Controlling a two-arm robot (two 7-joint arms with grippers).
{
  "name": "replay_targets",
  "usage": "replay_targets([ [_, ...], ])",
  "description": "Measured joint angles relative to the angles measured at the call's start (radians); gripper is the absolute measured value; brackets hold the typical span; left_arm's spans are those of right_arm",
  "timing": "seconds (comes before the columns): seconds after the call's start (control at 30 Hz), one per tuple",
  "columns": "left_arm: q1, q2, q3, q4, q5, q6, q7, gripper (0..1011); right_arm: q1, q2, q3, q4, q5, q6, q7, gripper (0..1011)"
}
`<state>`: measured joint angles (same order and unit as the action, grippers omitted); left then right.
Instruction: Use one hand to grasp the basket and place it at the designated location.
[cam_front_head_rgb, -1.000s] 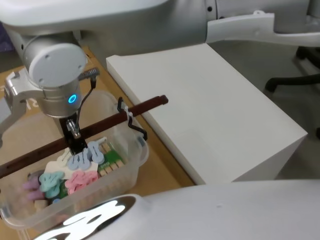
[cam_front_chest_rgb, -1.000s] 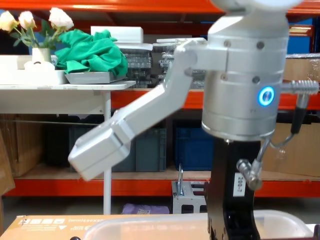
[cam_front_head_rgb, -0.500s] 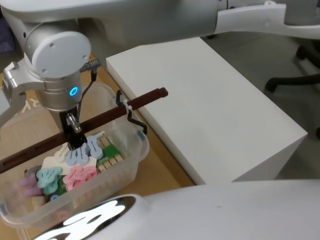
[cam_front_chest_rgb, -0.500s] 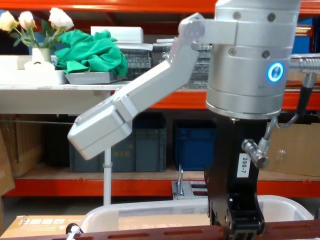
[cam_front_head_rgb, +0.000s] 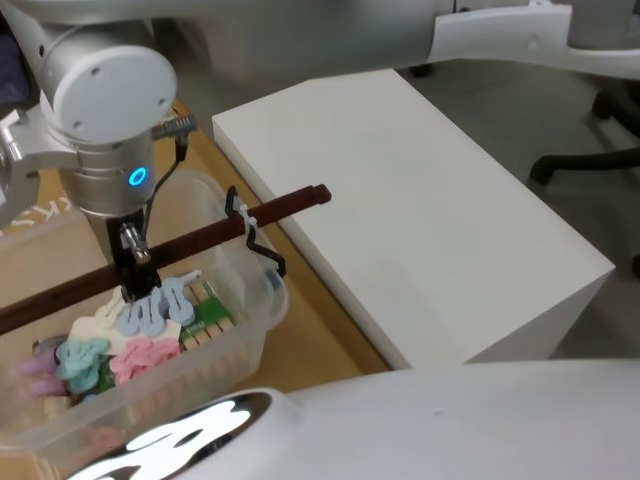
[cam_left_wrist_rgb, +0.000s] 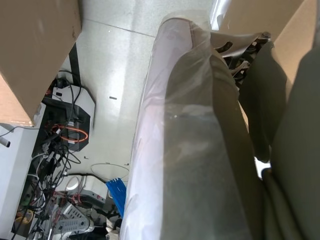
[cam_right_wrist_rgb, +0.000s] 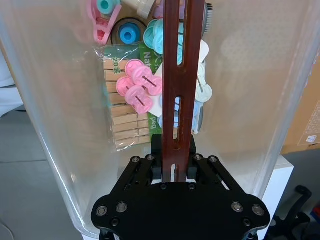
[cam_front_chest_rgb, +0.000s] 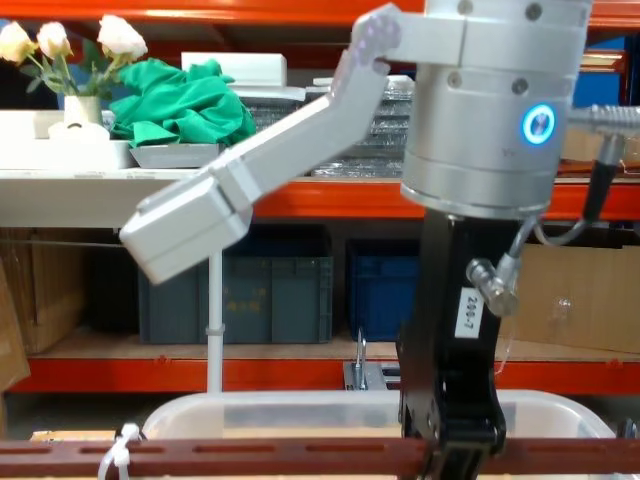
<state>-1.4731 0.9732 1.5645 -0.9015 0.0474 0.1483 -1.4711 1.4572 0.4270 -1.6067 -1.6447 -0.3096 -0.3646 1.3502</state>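
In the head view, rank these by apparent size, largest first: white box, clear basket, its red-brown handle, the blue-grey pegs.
1. white box
2. basket, partly out of frame
3. handle, clamped in the right gripper
4. blue-grey pegs

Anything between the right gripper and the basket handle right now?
Nothing visible. The right gripper has its fingers shut directly on the bar handle of the basket; the clothes pegs lie below, inside the tub.
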Motion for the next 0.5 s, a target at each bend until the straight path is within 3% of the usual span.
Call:
replay_targets([
  [0.5,0.0,0.0,0.0,0.0,0.0,0.0,0.0,0,0.03,0.008,0.016,-0.002,-0.005,0.005,0.005,240],
])
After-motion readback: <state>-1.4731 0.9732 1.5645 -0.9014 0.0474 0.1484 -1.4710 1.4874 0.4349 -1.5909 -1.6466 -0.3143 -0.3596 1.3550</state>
